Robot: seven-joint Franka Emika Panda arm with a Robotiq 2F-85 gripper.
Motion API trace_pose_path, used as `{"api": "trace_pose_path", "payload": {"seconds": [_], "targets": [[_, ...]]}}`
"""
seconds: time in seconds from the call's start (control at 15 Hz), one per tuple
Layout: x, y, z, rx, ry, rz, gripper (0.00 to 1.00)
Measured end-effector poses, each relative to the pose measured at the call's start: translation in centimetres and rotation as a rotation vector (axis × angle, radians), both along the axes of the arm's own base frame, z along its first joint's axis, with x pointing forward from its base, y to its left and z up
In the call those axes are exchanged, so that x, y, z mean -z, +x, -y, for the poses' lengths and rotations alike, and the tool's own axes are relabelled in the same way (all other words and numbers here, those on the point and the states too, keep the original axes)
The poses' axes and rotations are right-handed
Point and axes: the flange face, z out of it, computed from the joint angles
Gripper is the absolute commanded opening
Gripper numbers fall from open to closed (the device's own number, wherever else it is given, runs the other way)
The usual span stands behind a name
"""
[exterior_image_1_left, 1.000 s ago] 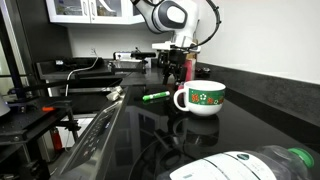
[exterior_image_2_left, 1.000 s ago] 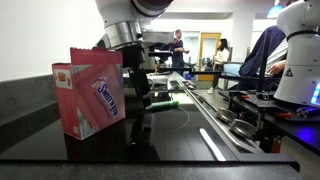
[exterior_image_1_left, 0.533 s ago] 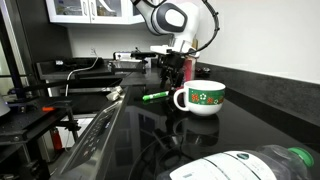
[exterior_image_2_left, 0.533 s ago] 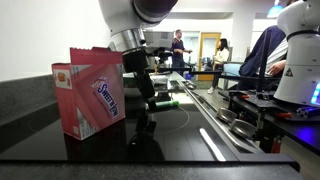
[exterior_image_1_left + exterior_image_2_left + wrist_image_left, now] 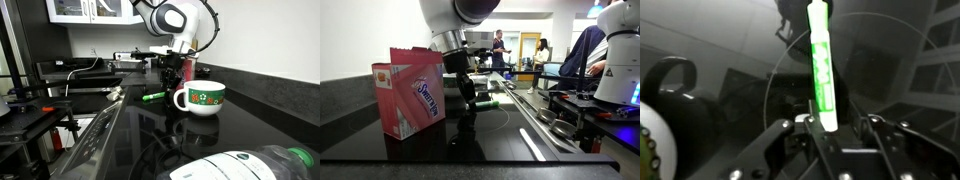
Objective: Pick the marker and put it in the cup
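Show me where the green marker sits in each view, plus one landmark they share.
In an exterior view: marker just left of the mug.
In an exterior view: marker right of the pink container.
Wrist view: marker centre, running vertically.
Shared landmark: the gripper beside it.

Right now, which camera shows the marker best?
The wrist view: the marker runs long and bright green up mid-frame. In both exterior views the marker is only a small green sliver.
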Motion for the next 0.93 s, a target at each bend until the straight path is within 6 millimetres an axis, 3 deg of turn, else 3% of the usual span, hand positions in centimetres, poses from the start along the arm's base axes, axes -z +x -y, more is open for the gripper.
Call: {"api": "trace_pose_path", "payload": {"seconds": [0.07,0.53,0.93], "targets": [[-0.1,0.0,0.0,-0.005,-0.005,0.003,0.02],[-1.2,0.8,1.1,-0.037,0.001,0.043,0.05],[-8.2,2.7,6.0,-0.271,0.089,0.242,0.05]]}}
